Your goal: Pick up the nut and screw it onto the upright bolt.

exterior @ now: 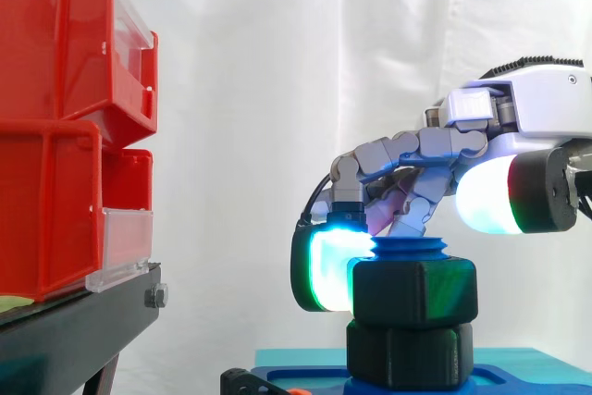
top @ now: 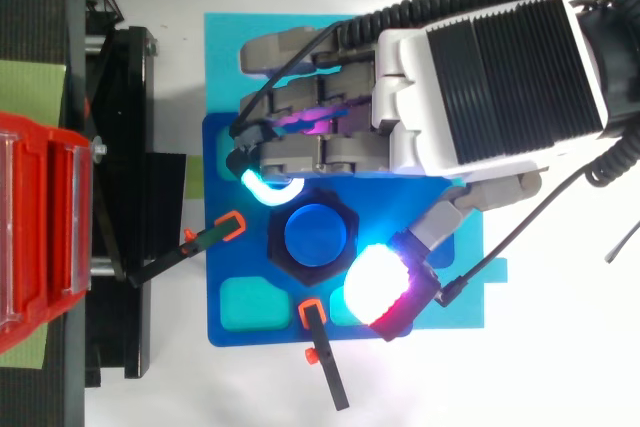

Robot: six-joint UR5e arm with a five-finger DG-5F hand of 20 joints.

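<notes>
Robot hand [top: 480, 77] reaching in from right, hanging over blue plate [top: 232, 262]. Curled fingers [top: 262, 187] and thumb [top: 375, 282] standing apart, not squeezing black nut [top: 283, 250]. Nut sitting round blue bolt [top: 318, 235]. Red bins [top: 40, 237] standing at left.

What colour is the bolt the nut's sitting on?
Blue. The bolt shows best in the top view, ringed by the black nut.
</notes>
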